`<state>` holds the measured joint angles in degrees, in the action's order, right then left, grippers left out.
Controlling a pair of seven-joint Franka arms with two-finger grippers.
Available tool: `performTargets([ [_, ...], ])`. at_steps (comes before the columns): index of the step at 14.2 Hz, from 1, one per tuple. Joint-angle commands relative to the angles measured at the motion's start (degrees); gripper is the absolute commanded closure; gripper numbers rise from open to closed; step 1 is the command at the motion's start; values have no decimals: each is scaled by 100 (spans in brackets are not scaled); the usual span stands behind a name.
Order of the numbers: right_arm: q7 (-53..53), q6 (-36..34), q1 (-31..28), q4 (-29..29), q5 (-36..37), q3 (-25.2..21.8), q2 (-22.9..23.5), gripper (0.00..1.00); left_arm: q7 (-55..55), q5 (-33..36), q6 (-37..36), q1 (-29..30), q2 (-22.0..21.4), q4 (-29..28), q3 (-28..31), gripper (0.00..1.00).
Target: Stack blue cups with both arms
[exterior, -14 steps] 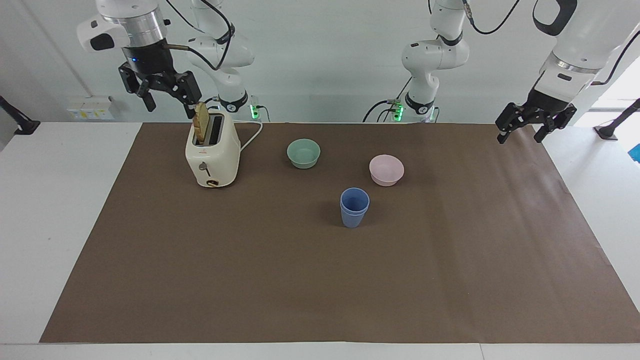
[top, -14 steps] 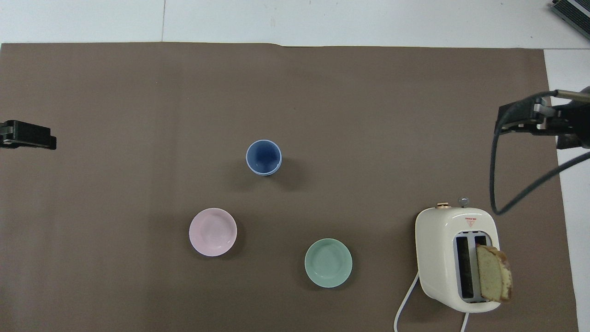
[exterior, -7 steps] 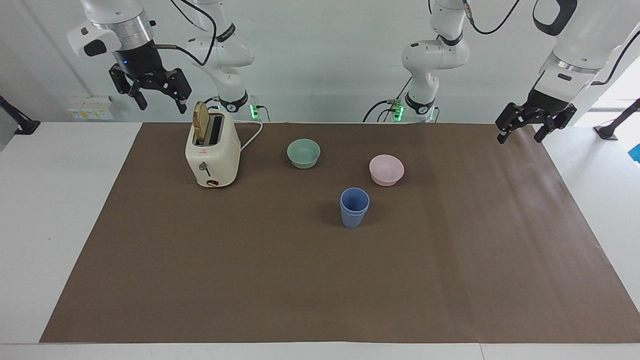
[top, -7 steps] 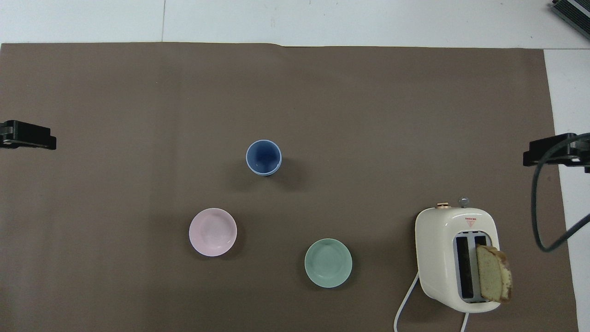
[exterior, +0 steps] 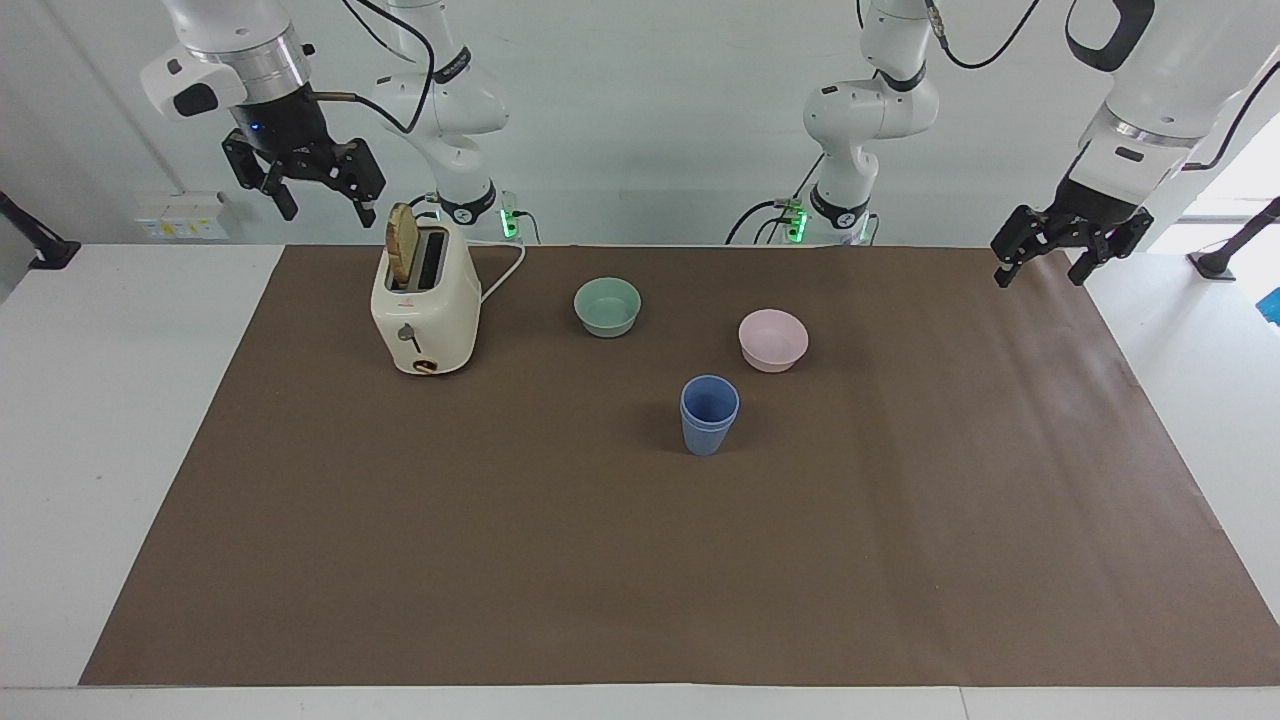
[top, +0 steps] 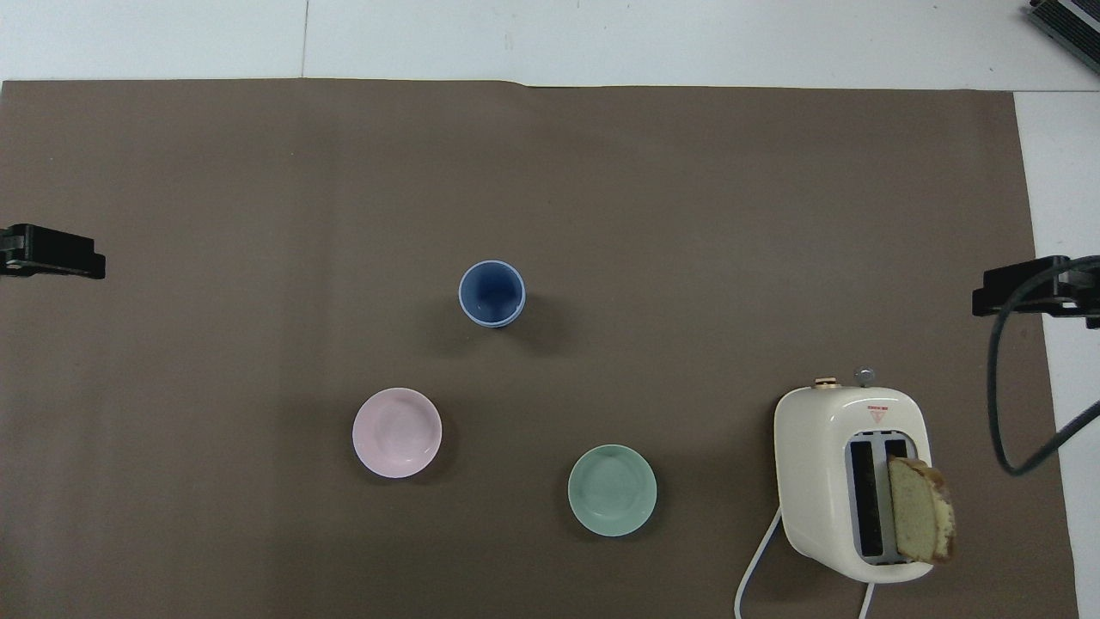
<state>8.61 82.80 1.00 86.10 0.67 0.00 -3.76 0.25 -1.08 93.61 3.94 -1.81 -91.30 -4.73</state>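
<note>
1. The blue cups (exterior: 709,414) stand nested, one inside the other, upright on the brown mat (exterior: 640,560) near the table's middle; in the overhead view (top: 491,293) only the rim of the lower cup shows around the upper one.
2. Seen from overhead, the pink bowl (top: 397,432) lies at about seven o'clock from the cups and the mint-green bowl (top: 612,490) at about five o'clock, both nearer to the robots and apart from the cups.
3. The left gripper (exterior: 1040,262) hangs in the air over the mat's edge at the left arm's end of the table, its fingers spread, holding nothing and touching nothing; overhead only a black tip (top: 51,252) shows, at nine o'clock from the cups.
4. The right gripper (exterior: 318,200) hangs above the cream toaster (exterior: 425,302), its fingers spread and empty, clear of the slice of bread (exterior: 401,245) that stands in one slot.
5. The toaster sits at the right arm's end of the mat, at about four o'clock from the cups in the overhead view (top: 851,481), well apart from them.
</note>
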Motion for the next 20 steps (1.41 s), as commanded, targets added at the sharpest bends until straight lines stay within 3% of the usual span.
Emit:
performTargets([
  [1, -167, 140, -90, 355, -111, -17, -203, 0, 11, 72, -97, -8, -56, 16, 16, 0],
  [20, -114, 272, -91, 223, -111, 9, -107, 0, 11, 72, -97, -8, -56, 16, 16, 0],
])
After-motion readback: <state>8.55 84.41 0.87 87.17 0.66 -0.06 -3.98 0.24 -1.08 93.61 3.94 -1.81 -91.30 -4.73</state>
